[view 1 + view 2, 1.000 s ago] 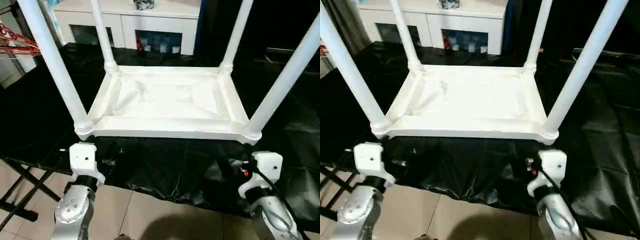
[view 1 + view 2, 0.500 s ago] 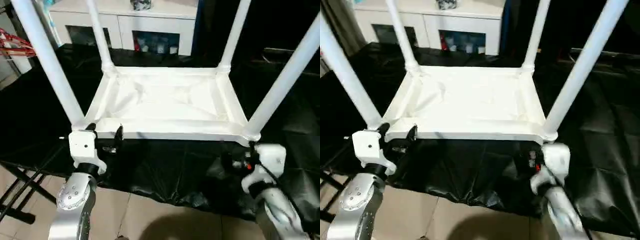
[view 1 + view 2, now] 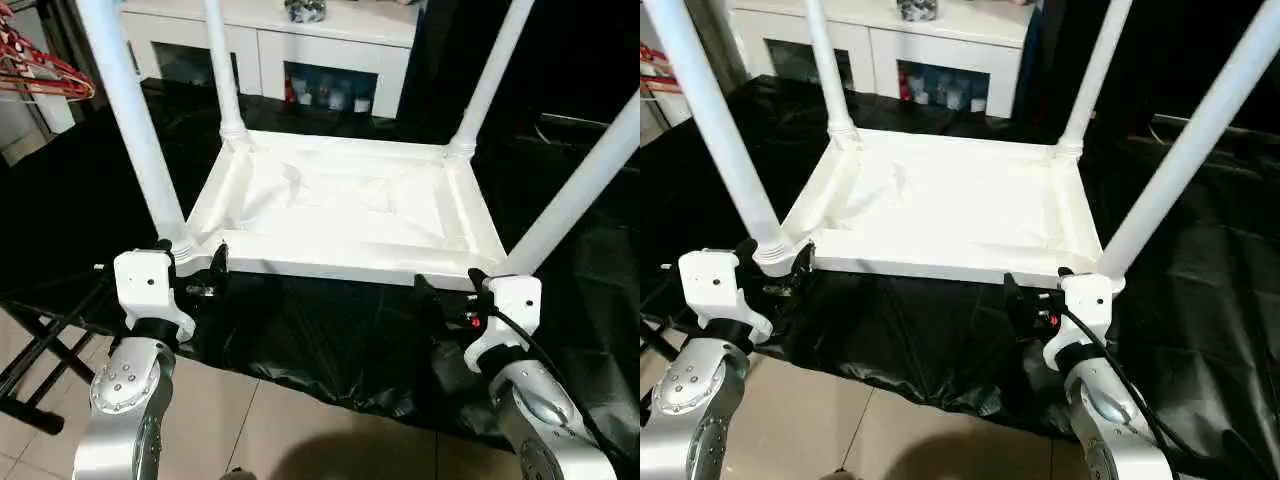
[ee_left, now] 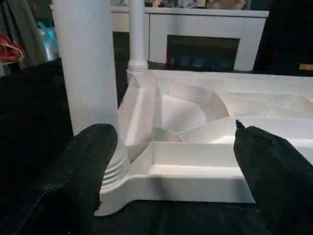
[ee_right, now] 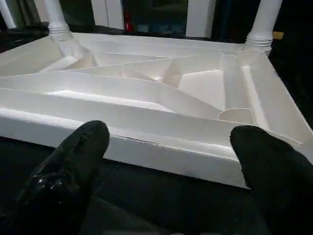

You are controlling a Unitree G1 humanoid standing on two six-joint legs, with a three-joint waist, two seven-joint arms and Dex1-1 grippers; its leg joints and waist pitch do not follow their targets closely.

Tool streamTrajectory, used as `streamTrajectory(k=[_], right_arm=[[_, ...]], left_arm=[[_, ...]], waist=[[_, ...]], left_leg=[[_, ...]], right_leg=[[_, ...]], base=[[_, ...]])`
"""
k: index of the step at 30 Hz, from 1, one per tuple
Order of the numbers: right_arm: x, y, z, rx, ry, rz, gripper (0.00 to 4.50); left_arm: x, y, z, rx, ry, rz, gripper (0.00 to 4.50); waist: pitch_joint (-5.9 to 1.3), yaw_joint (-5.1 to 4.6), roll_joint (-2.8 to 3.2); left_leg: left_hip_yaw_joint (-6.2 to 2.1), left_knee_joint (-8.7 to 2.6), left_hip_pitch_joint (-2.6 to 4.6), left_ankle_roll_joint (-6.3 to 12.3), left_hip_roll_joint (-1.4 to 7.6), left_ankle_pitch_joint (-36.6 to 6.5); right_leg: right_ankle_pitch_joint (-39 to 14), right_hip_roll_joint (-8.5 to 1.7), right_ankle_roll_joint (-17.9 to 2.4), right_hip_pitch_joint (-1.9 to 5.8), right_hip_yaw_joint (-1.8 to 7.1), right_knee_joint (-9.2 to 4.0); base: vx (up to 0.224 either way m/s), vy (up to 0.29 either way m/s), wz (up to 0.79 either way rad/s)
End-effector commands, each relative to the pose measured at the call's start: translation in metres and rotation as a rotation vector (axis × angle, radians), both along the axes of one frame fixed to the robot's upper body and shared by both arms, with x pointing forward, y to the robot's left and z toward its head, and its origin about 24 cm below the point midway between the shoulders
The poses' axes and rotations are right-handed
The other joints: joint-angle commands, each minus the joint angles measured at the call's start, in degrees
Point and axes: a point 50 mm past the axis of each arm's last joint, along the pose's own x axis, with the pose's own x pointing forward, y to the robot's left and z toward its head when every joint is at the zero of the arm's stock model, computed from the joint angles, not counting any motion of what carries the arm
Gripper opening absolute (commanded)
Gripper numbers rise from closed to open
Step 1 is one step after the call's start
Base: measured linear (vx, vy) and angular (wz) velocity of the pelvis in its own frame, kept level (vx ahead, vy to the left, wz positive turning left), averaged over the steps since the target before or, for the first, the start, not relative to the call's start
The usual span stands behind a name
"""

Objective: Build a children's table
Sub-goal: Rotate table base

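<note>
Two grippers sit at the near edge of the bench, both spread wide and holding nothing. The left gripper [image 4: 166, 161] faces the near-left corner socket of the children's table [image 3: 340, 205], its left finger in front of the leg [image 3: 135, 130] seated there; the right gripper [image 5: 168, 156] faces the near rim by the near-right corner. Likely they are lining up to grasp the rim. The table lies upside down on the black sheet [image 3: 330, 340], ribbed underside up, so all four legs stand upward. Beyond the far edge stands a white cabinet [image 3: 300, 45].

The right hand [image 5: 168, 161], fingers [image 5: 73, 166] spread, faces the upturned table top's [image 5: 161, 93] ribbed underside.
</note>
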Motion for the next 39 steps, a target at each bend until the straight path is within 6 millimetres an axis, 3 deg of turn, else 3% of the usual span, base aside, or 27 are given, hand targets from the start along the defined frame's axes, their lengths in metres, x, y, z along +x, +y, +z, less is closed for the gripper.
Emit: streamTrajectory(k=[1, 2, 5, 6, 9, 10, 11, 12, 15, 23, 25, 27, 28, 29, 34, 35, 36, 39], right_arm=[[0.0, 0.002, -0.001, 0.044, 0.029, 0.066, 4.5], [0.0, 0.002, -0.001, 0.044, 0.029, 0.066, 4.5], [0.0, 0.004, -0.002, 0.054, 0.045, 0.112, 4.5], [0.001, 0.005, -0.002, 0.051, 0.044, 0.129, 4.5], [0.002, 0.009, 0.001, 0.073, 0.033, 0.171, 4.5], [0.003, 0.01, 0.002, 0.071, 0.029, 0.199, 4.5], [0.003, 0.011, 0.002, 0.07, 0.03, 0.22, 4.5], [0.004, 0.012, 0.002, 0.067, 0.033, 0.233, 4.5], [0.006, 0.014, 0.001, 0.044, 0.04, 0.264, 4.5], [0.003, 0.027, 0.007, 0.079, 0.062, 0.5, 4.5], [0.001, 0.03, 0.008, 0.09, 0.069, 0.558, 4.5], [0.001, 0.031, 0.008, 0.088, 0.076, 0.588, 4.5], [0.001, 0.03, 0.008, 0.086, 0.079, 0.592, 4.5], [0.002, 0.03, 0.007, 0.078, 0.079, 0.593, 4.5], [0.009, 0.03, 0.006, 0.071, 0.077, 0.6, 4.5], [0.011, 0.03, 0.007, 0.069, 0.075, 0.595, 4.5], [0.012, 0.03, 0.007, 0.069, 0.075, 0.593, 4.5], [0.014, 0.028, 0.005, 0.052, 0.084, 0.583, 4.5]], left_arm=[[0.01, 0.011, 0.002, 0.007, -0.004, 0.068, 4.42], [0.01, 0.011, 0.002, 0.007, -0.004, 0.068, 4.42], [0.017, 0.02, 0.001, 0.01, 0.005, 0.109, 4.42], [0.02, 0.025, 0.0, 0.013, 0.011, 0.114, 4.42], [0.025, 0.031, 0.001, -0.004, 0.012, 0.114, 4.42], [0.029, 0.032, 0.002, -0.023, 0.009, 0.114, 4.42], [0.033, 0.033, 0.003, -0.028, 0.009, 0.116, 4.42], [0.035, 0.034, 0.003, -0.029, 0.01, 0.117, 4.42], [0.044, 0.038, 0.004, -0.049, 0.011, 0.094, 4.42], [0.067, 0.052, 0.0, -0.085, 0.046, 0.046, 4.42], [0.072, 0.056, -0.002, -0.097, 0.066, 0.049, 4.42], [0.076, 0.058, -0.004, -0.114, 0.08, 0.033, 4.42], [0.078, 0.058, -0.005, -0.128, 0.084, 0.024, 4.42], [0.08, 0.056, -0.006, -0.145, 0.096, -0.035, 4.42], [0.087, 0.047, -0.008, -0.126, 0.113, -0.237, 4.42], [0.088, 0.044, -0.008, -0.118, 0.129, -0.299, 4.42], [0.088, 0.042, -0.009, -0.113, 0.143, -0.339, 4.42], [0.089, 0.034, -0.01, -0.124, 0.172, -0.491, 4.42]], waist=[[-2.19, 0.28, 1.05], [-2.09, 0.12, 0.75], [-2.17, 0.25, 0.67], [-2.09, 0.2, 1.09], [-2.38, 0.17, 1.24], [-2.5, 0.3, 1.94], [-2.5, 0.29, 2.21], [-2.6, 0.29, 1.98], [-2.69, 0.45, 2.24], [-2.79, 0.94, 2.57], [-2.89, 1.17, 2.57], [-2.94, 1.52, 2.14], [-2.9, 1.73, 2.35], [-2.92, 1.8, 2.03], [-2.97, 2.07, 2.29], [-2.87, 2.08, 1.82], [-3.01, 2.31, 2.08], [-3.05, 2.91, 2.14]], left_leg=[[0.02, -4.36, 0.1, -0.23, -0.31, -20.67], [0.1, -4.37, 0.13, -0.12, -0.39, -21.23], [-0.07, -4.4, 0.04, -0.16, -0.39, -20.78], [-0.07, -4.43, 0.12, -0.3, -0.44, -21.17], [-0.2, -4.37, 0.14, -0.39, -0.38, -20.01], [-0.3, -4.32, 0.15, -0.52, -0.28, -19.43], [-0.22, -4.25, 0.24, -0.57, -0.31, -19.59], [-0.26, -4.17, 0.28, -0.61, -0.41, -19.31], [-0.16, -4.02, 0.25, -0.47, -0.47, -17.98], [-0.2, -3.97, 0.16, -0.09, -0.47, -16.79], [-0.18, -3.85, 0.39, 0.0, -0.43, -16.57], [-0.16, -3.86, 0.34, 0.04, -0.32, -15.73], [-0.13, -3.87, 0.32, -0.07, -0.38, -15.62], [-0.09, -3.86, 0.34, -0.1, -0.33, -15.57], [-0.2, -4.09, 0.48, -0.88, -0.09, -16.01], [-0.09, -4.09, 0.48, -0.73, -0.15, -15.91], [-0.11, -4.08, 0.53, -0.74, -0.13, -15.44], [-0.03, -4.02, 0.69, -0.79, -0.09, -14.91]], right_leg=[[-18.14, -1.24, -2.09, 1.96, 1.66, -4.69], [-18.53, -1.05, -1.92, 1.91, 1.6, -4.97], [-18.93, -1.29, -2.19, 2.12, 1.51, -4.94], [-19.6, -1.19, -2.22, 1.99, 1.47, -5.14], [-17.85, -1.36, -3.15, 2.22, 1.51, -4.71], [-16.08, -1.43, -3.98, 2.25, 1.53, -4.46], [-15.37, -1.31, -4.32, 2.15, 1.54, -4.56], [-13.88, -1.2, -4.74, 2.36, 1.48, -4.34], [-11.85, -1.31, -5.94, 2.5, 1.5, -4.13], [-11.62, -1.62, -6.9, 2.88, 1.43, -3.89], [-11.1, -1.66, -7.26, 2.79, 1.48, -3.86], [-10.21, -1.73, -7.5, 2.89, 1.46, -3.71], [-10.63, -1.79, -7.79, 2.84, 1.47, -3.68], [-10.7, -1.85, -7.85, 2.84, 1.48, -3.7], [-11.49, -2.11, -8.38, 2.68, 1.58, -3.53], [-11.37, -2.1, -8.41, 2.67, 1.56, -3.72], [-10.8, -2.19, -8.62, 2.71, 1.61, -3.44], [-10.15, -2.26, -8.96, 2.61, 1.65, -3.36]], base=[[0.0, 0.0, 0.0], [0.0, 0.0, 0.0], [0.0, 0.0, 0.0], [0.0, 0.0, 0.0], [0.0, 0.0, 0.0], [0.0, 0.0, 0.0], [0.0, 0.0, 0.0], [0.0, 0.0, 0.0], [0.0, 0.0, 0.0], [0.0, 0.0, 0.0], [0.0, 0.0, 0.0], [0.0, 0.0, 0.0], [0.0, 0.0, 0.0], [0.0, 0.0, 0.0], [0.0, 0.0, 0.0], [0.0, 0.0, 0.0], [0.0, 0.0, 0.0], [0.0, 0.0, 0.0]])
